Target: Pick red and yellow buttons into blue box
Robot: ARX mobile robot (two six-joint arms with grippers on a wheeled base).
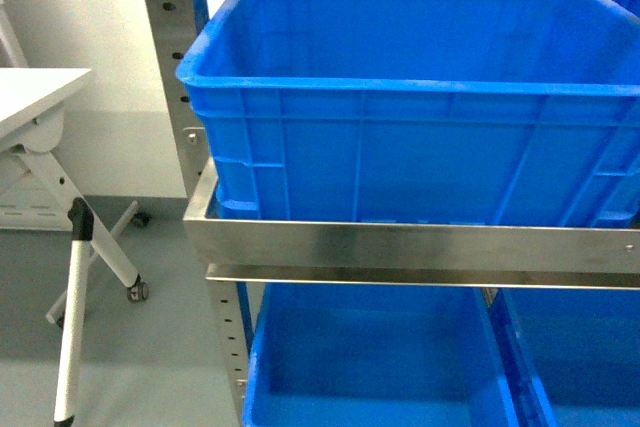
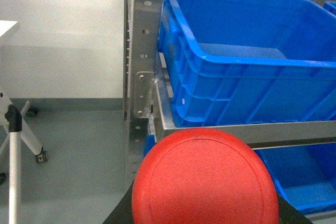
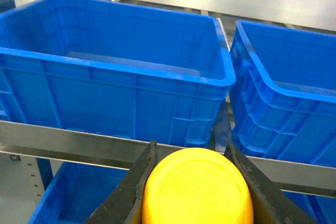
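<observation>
Red button fills the bottom centre of the left wrist view, sitting in the left gripper, whose fingers are mostly hidden. Right gripper clamps the yellow button between both fingers, short of the blue box on its steel shelf.

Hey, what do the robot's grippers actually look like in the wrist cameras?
Very little of them shows. The right gripper has two dark, matte black fingers, flat and blade-like, widening toward the camera. Of the left gripper only dark black edges appear at the frame's bottom. No cables or markings are visible, and the head view shows neither arm.
</observation>
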